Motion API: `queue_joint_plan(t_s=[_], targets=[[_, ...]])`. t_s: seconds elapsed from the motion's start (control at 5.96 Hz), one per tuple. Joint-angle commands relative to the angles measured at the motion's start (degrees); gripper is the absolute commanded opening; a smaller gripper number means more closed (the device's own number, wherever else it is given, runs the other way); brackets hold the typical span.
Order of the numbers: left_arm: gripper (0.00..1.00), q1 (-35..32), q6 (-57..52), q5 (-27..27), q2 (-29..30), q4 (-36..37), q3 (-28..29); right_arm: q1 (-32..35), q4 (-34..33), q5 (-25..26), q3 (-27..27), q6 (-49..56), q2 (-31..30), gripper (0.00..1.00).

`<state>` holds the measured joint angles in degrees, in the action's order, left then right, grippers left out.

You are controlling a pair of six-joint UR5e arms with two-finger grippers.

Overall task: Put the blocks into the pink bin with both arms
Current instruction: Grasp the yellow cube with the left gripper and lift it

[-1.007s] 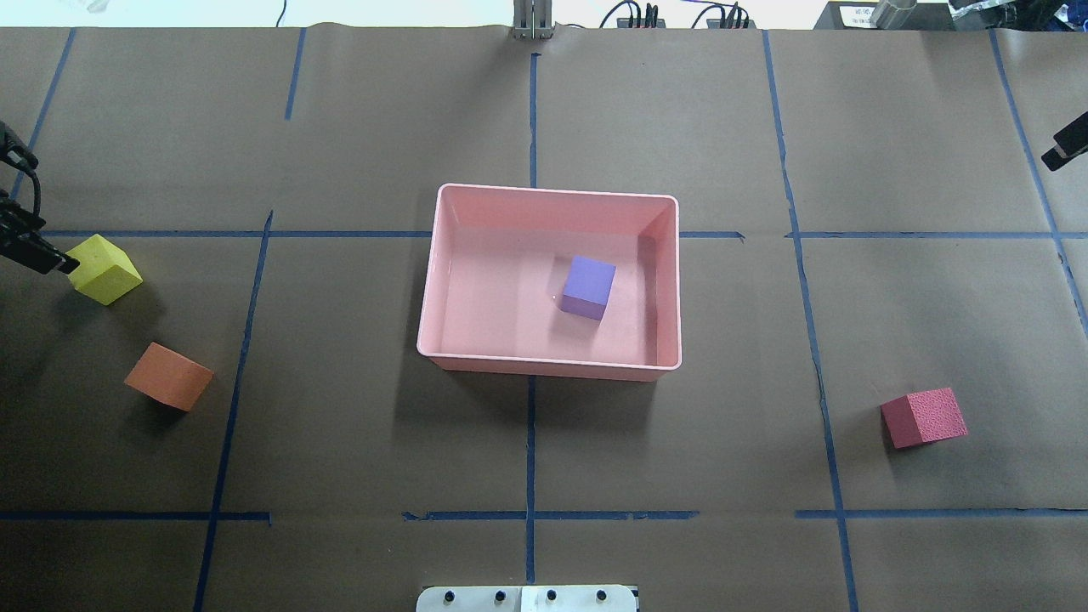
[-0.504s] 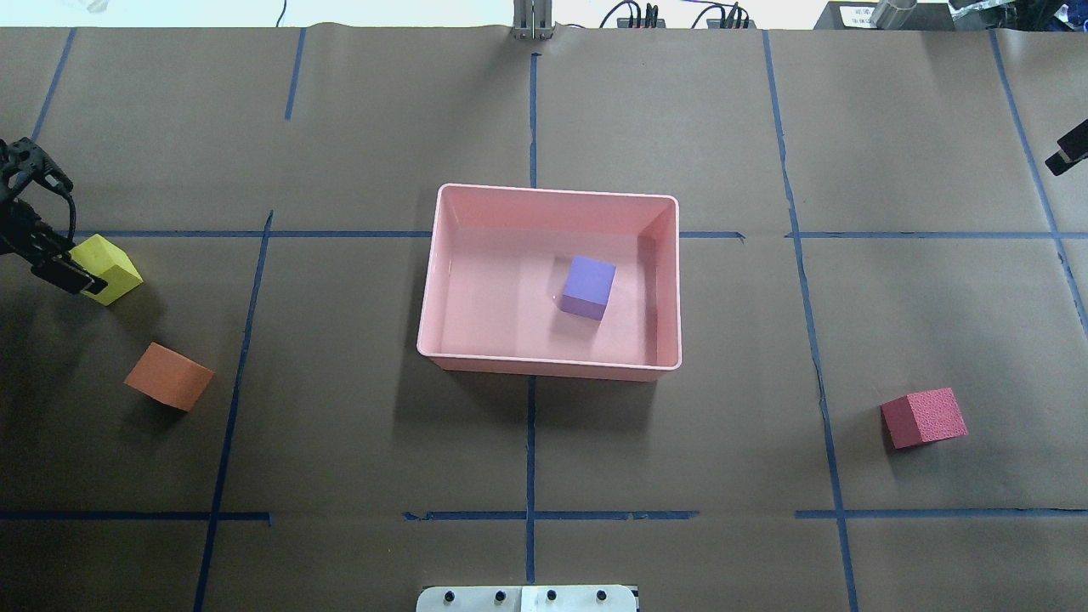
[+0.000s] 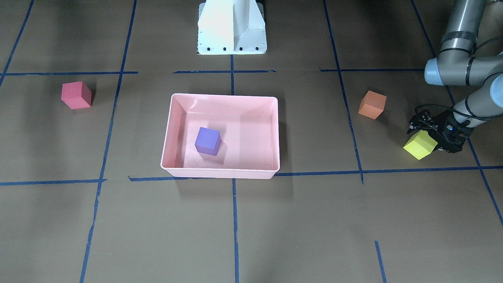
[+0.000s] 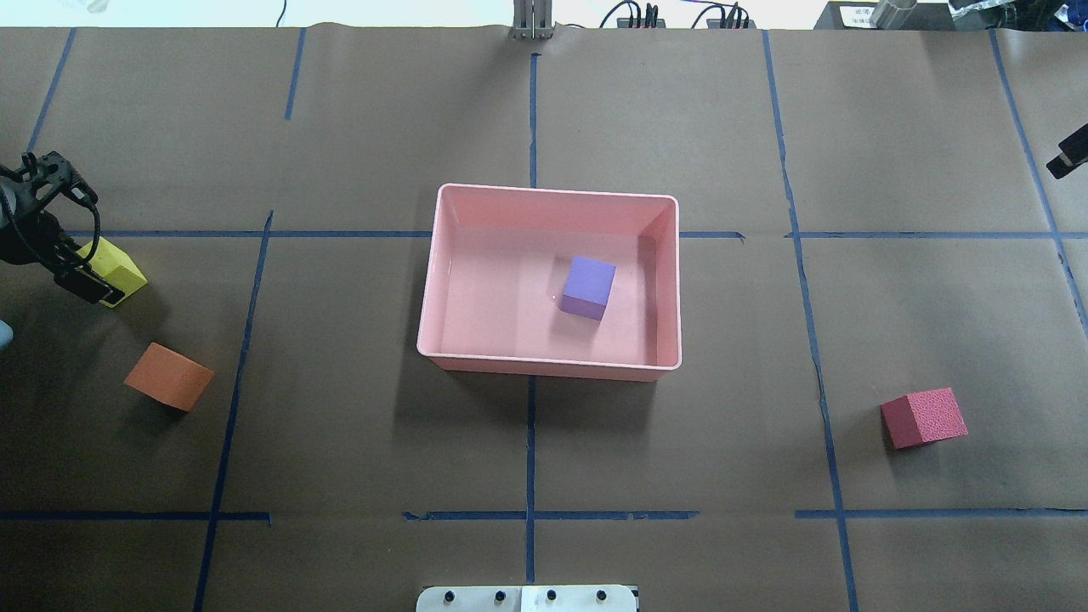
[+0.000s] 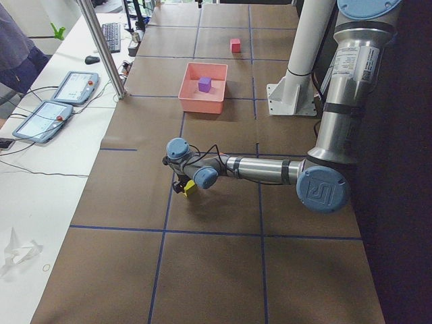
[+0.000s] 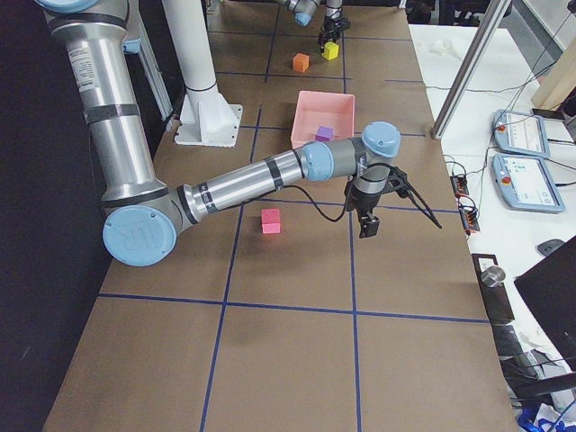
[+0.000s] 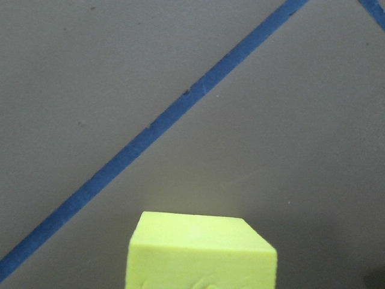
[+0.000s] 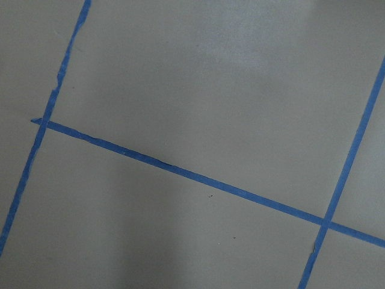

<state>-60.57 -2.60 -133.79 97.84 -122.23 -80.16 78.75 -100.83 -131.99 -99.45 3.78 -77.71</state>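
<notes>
The pink bin [image 4: 552, 192] sits mid-table with the purple block [image 4: 588, 287] inside, right of its centre. The yellow-green block [image 4: 121, 269] lies far left; my left gripper [image 4: 87, 272] is low over it, jaws apart around it, and the block fills the bottom of the left wrist view [image 7: 201, 253]. The orange block [image 4: 168, 376] lies just nearer me than that. The red block [image 4: 924, 417] lies far right. My right gripper [image 4: 1068, 160] pokes in at the right edge, away from every block; it is open, but I cannot tell how wide.
The white pedestal base [image 3: 232, 27] stands at the robot's side of the table. Blue tape lines grid the brown paper. A metal post [image 4: 533, 21] stands at the far edge. The side table holds tablets [image 5: 74, 86].
My left gripper has moved right and come over the yellow-green block, now covering much of it. The right gripper has barely moved. The blocks have not moved.
</notes>
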Motion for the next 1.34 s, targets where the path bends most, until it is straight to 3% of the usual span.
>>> queue_joint_plan(t_s=[0.0, 0.17, 0.5, 0.67, 0.84, 1.01, 1.18], targets=[[0.44, 0.45, 0.05, -0.15, 1.73, -0.02, -0.34, 0.0, 0.02, -0.11, -0.13, 0.0, -0.33, 1.0], [0.45, 0.36, 0.58, -0.15, 3.31, 0.24, -0.95, 0.0, 0.01, -0.11, -0.21, -0.09, -0.42, 0.99], [0.49, 0.36, 15.26, 0.02, 7.52, 1.55, -5.76, 0.0, 0.28, -0.37, -1.52, -1.04, -2.42, 1.0], [0.5, 0.45, 21.18, 0.11, 10.42, 9.13, -11.27, 0.0, 0.45, -0.2, -5.54, -1.05, -7.31, 1.0], [0.52, 1.15, 28.98, 0.37, 15.84, 21.04, -18.29, -0.09, 0.45, -0.19, -6.53, -1.23, -8.06, 1.0], [0.54, 6.11, 37.76, 2.64, 22.16, 31.86, -23.06, 0.0, 0.45, -0.19, -6.63, -1.23, -8.24, 1.0], [0.55, 12.69, 48.03, 9.71, 30.92, 40.32, -23.98, 0.0, 0.45, -0.19, -7.33, -1.32, -8.76, 1.0]])
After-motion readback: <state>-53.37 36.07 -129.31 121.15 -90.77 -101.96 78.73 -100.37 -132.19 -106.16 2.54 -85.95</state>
